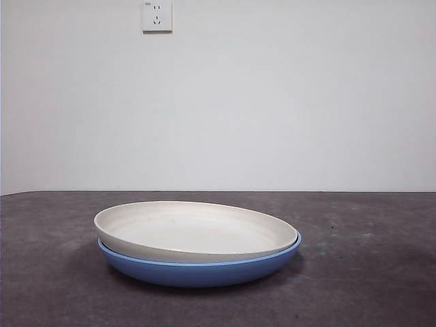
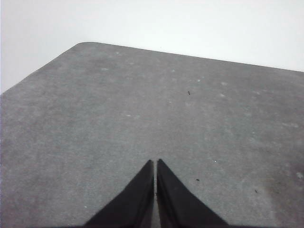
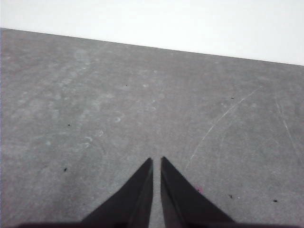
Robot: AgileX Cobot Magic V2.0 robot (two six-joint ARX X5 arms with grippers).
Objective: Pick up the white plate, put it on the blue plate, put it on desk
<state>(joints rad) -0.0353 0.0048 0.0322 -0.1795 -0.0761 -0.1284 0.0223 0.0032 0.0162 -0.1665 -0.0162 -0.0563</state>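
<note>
The wide, shallow, matte cream-white plate [image 1: 197, 231] sits nested inside the wide, shallow, medium-blue plate [image 1: 204, 271], its underside resting in the blue one's bowl. The white plate is slightly tilted and shifted to the viewer's left in the front view, so that its left rim overhangs the blue rim while a thin line of the blue plate's lighter edge shows along the right side. The stacked pair stands on the broad, flat, dark grey-brown speckled surface [image 1: 368, 272], near the front and roughly central in the front view, casting a soft shadow beneath and to the sides. Behind the surface rises a plain white wall [image 1: 272, 102] carrying a white electrical socket [image 1: 157, 16] high up.

Neither arm appears in the front view. The left gripper [image 2: 155, 162] hangs over a bare stretch of the surface, its two black jaws clenched together with only a hairline slit between the tips and nothing caught in them; a rounded corner of the surface lies beyond it. The right gripper [image 3: 156, 160] likewise hangs above bare surface marked with faint pale scratches, its black jaws drawn almost together, a narrow gap at the tips, gripping nothing. Neither plate shows in either wrist view.
</note>
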